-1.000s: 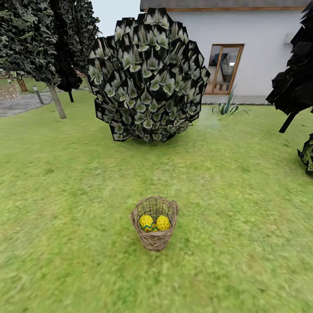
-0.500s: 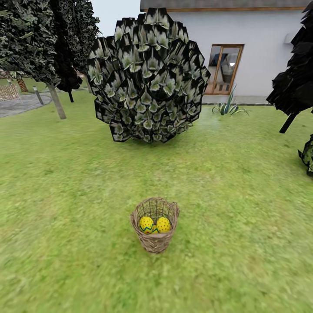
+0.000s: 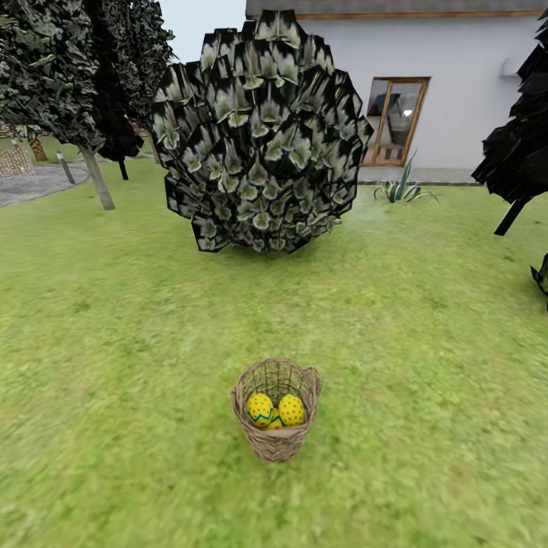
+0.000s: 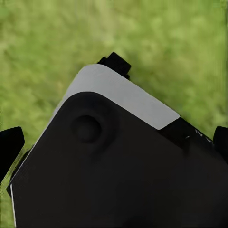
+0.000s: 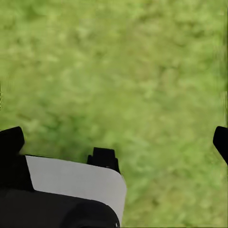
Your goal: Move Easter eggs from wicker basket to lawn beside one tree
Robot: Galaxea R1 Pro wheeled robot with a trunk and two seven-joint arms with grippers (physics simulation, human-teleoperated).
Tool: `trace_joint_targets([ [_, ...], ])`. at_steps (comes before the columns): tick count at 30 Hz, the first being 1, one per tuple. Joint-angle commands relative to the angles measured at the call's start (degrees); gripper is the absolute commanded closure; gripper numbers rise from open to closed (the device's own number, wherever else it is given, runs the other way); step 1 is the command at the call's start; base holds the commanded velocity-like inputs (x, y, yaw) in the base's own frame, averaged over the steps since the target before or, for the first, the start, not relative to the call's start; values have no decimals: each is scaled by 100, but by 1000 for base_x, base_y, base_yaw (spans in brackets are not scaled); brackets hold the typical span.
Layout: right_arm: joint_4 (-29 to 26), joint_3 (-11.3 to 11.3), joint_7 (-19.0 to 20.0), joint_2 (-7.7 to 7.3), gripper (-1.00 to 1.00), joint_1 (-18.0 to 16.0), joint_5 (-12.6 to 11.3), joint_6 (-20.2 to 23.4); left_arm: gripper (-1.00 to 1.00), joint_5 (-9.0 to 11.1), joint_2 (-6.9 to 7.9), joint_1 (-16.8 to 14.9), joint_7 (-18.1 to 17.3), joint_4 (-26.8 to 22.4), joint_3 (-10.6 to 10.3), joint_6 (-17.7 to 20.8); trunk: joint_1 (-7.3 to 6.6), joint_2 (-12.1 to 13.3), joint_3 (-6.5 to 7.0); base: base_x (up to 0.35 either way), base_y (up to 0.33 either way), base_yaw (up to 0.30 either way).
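Ahead, the wicker basket (image 3: 275, 411) stands upright on the lawn (image 3: 114, 342), low in the middle of the head view. Inside it two Easter eggs (image 3: 274, 411) show side by side, touching, yellow with red dots; the left one carries a blue zigzag band. Whether a third egg lies under them cannot be told from here.

Beyond the basket, well apart from it, sits a big round bush (image 3: 259, 129) of dark, pale-spotted leaves reaching down to the grass. To the far left stands a tree (image 3: 97, 176) with a pale grey trunk and a dark canopy, near a grey paved patch (image 3: 38, 183). A thin dark-trunked black tree (image 3: 517, 152) stands at the right edge. Behind all this is a white house (image 3: 457, 91) with a wooden-framed glass door (image 3: 392, 122) and a spiky plant (image 3: 402, 189) before it.

Both wrist views look down on blurred grass past dark and white robot body parts. The left claw (image 4: 114, 137) has its fingertips at the opposite edges of its picture, spread wide and empty; the right claw (image 5: 114, 137) stands the same, wide apart and holding nothing.
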Motion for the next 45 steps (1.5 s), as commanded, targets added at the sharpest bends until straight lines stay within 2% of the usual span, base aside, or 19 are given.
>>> trace_joint_targets([
  [1,-969,-4,-9,0,-100,-8,-83,29,-100,-47,336,-25,32,-428,42,42,0,-3,-5,2,1,0],
  [2,-1242,-2,-12,2,-100,-13,-143,202,-100,-42,479,-27,33,-588,45,68,0,-3,-5,1,0,0],
  [3,-1781,0,-15,9,-100,-34,-249,820,-100,-40,704,-36,37,-923,48,176,0,-3,-5,0,0,0],
  [4,-2706,-1,-25,57,-100,-344,-348,2253,-100,-53,979,-108,42,-1849,46,839,0,-3,-5,0,0,0],
  [5,-2845,0,-32,128,-100,-482,-402,2472,-100,-57,1020,-122,43,-2185,44,1106,0,-3,-5,0,0,0],
  [7,-2958,0,-120,273,-100,-810,-528,2716,-100,-61,1076,-145,45,-2963,42,1696,0,-3,-5,0,0,0],
  [9,-2968,1,-384,361,-100,-1150,-600,2820,-100,-63,1104,-171,49,-3790,41,2287,0,-3,-5,0,0,0],
  [10,-2967,1,-472,379,-100,-1234,-611,2834,-100,-63,1110,-178,50,-3985,41,2428,0,-3,-5,0,0,0],
  [12,-2965,1,-877,471,-100,-1581,-634,2873,-100,-68,1121,-269,58,-4660,41,2907,0,-3,-5,0,0,0],
  [16,-2964,1,-1668,598,-100,-2172,-651,2895,-100,-85,1139,-667,77,-5376,49,3295,0,-3,-5,0,0,0],
  [20,-2964,0,-2106,606,-100,-2512,-655,2899,-100,-85,1187,-1151,78,-5579,52,3450,0,-3,-5,0,0,0],
  [24,-2965,1,-2202,600,-100,-2670,-644,2898,-100,-71,1219,-1436,73,-5688,25,3562,0,-3,-5,0,0,0],
  [29,-2956,34,-2205,622,-100,-2713,-617,2897,-100,-73,1226,-1508,56,-5766,4,3603,0,-3,-5,59,0,0],
  [30,-2955,36,-2206,636,-100,-2717,-617,2897,-100,-75,1218,-1515,56,-5805,-1,3785,0,-3,-3,281,0,-59],
  [35,-2952,8,-2199,604,-100,-2718,-628,2894,-100,-77,1162,-1517,53,-5836,-11,3993,0,-3,23,307,0,-164],
  [38,-2951,4,-2189,600,-100,-2718,-627,2892,-100,-85,1032,-1517,68,-5838,-235,4017,0,-3,43,317,0,-207],
  [39,-2952,3,-2179,599,-100,-2718,-625,2892,-100,-87,1004,-1517,74,-5839,-374,4022,0,-3,50,318,0,-210],
  [40,-2954,2,-2119,598,-100,-2718,-626,2892,-100,-89,955,-1517,83,-5839,-690,4033,0,-3,57,318,0,-212],
  [45,-2927,1,-2035,620,-100,-2718,-635,2892,-100,-68,925,-1517,81,-5815,-871,4052,0,-3,91,318,0,-212],
])
